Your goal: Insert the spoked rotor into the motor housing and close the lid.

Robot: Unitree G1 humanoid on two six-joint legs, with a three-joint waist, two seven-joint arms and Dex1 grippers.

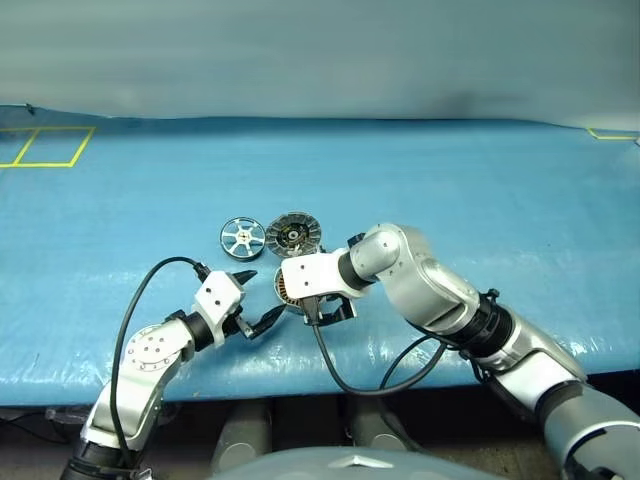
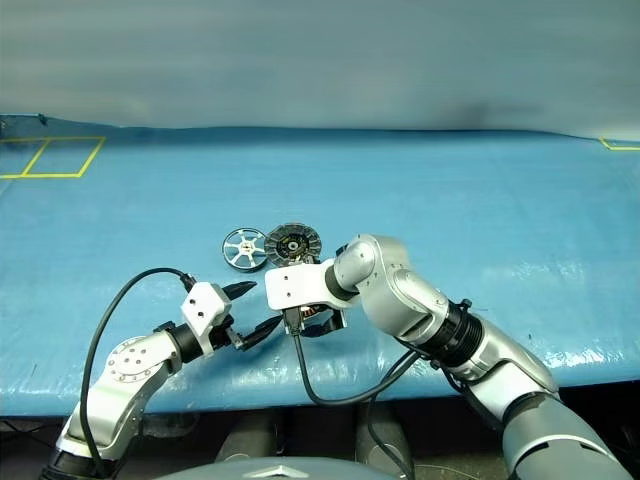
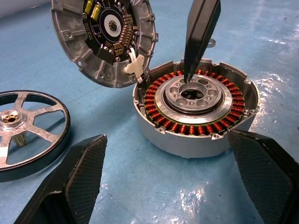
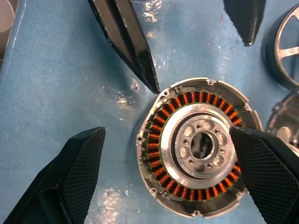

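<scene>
The motor housing (image 3: 196, 109) sits on the blue table (image 1: 500, 200), its lid (image 3: 105, 37) tipped open on the far side. The spoked rotor (image 1: 243, 237) lies left of the lid. The right hand (image 4: 163, 182) hovers spread above the housing; the left hand (image 3: 168, 182) is spread just near-left of it, both empty.

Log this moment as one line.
spoked rotor: on mat, not inserted | motor housing: empty | lid: open | left gripper: open | right gripper: open above housing
</scene>
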